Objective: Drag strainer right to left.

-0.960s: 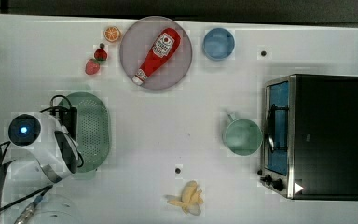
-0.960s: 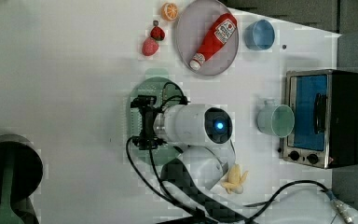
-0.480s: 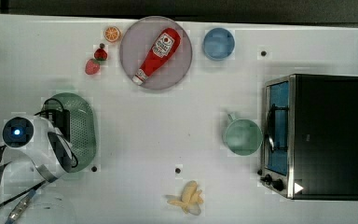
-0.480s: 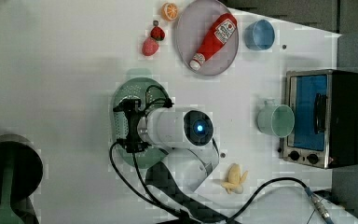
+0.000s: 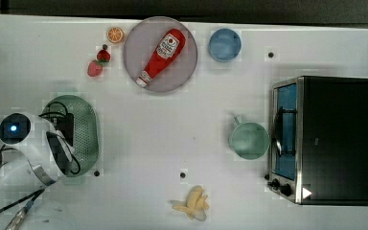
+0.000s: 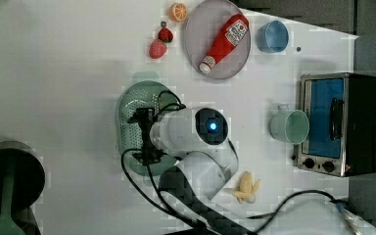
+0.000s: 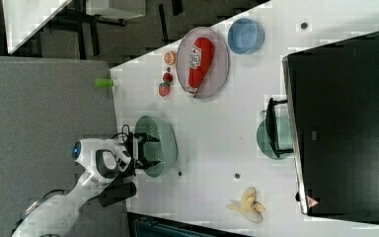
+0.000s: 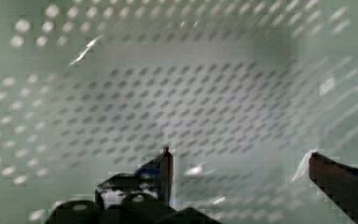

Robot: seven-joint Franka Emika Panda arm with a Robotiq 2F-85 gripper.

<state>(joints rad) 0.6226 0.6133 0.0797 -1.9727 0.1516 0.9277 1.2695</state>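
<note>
Sage-green oval strainer (image 5: 84, 132) lies lengthwise along the top view's vertical.

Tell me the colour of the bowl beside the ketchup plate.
Light blue bowl, clearest in the top view.

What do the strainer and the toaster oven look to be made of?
Strainer: probably moulded plastic, matte pale green, with neat rows of small punched holes, seen close up in the wrist view. Toaster oven: likely metal, with a shiny silver front frame and dull black top; its blue-looking door seems to be glass.
</note>
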